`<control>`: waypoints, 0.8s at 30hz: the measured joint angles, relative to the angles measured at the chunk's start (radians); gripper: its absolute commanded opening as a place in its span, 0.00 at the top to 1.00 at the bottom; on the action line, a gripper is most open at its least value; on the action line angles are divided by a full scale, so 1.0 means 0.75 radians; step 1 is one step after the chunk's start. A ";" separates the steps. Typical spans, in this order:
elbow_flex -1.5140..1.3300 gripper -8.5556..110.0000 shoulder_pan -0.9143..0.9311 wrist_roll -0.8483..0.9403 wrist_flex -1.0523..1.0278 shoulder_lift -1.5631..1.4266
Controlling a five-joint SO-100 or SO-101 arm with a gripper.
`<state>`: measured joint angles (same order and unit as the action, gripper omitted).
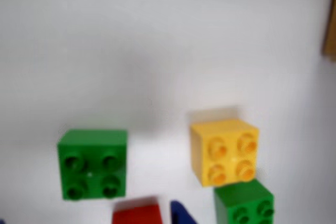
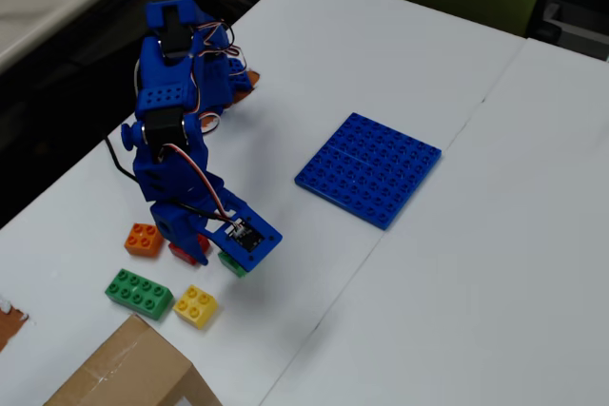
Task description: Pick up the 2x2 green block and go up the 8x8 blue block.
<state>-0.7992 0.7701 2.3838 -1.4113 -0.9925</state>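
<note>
1. Since the arm's own body hides the gripper (image 2: 211, 252) in the fixed view, and the wrist view shows only a blue sliver (image 1: 181, 214) at its bottom edge that may be a fingertip, I cannot tell whether the fingers are spread or closed. Nothing looks held.
2. If that sliver is a finger, the green block (image 1: 92, 163) sits on the table ahead of it and to its left in the wrist view. It stands flat, studs up, apart from its neighbours. In the fixed view it peeks out just below the wrist.
3. A yellow brick (image 1: 224, 151) lies ahead and to the right of the sliver, and a second green brick (image 1: 244, 203) touches its near corner. A red brick (image 1: 136, 213) lies just left of the sliver, close to the green block's near edge.
4. The blue plate (image 2: 369, 168) lies well apart from the fingers, across the table to the right in the fixed view.
5. Handling, as a judgement: the block looks light, hard and rigid, so it will not deform or break, but its smooth plastic may slip or twist under an off-centre pinch.
6. Best hold: two opposite flat side walls, fingers square to them and low on the body, not on the studs.
7. Risk: the red brick is near enough for a finger to nudge it.
</note>
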 measured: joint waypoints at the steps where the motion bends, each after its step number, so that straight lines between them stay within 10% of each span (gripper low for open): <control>1: 0.000 0.61 0.000 -0.002 0.004 0.010; 24: 0.000 0.73 -0.049 -0.123 0.072 0.145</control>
<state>-0.7992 0.7332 2.2918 -1.3576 -0.8836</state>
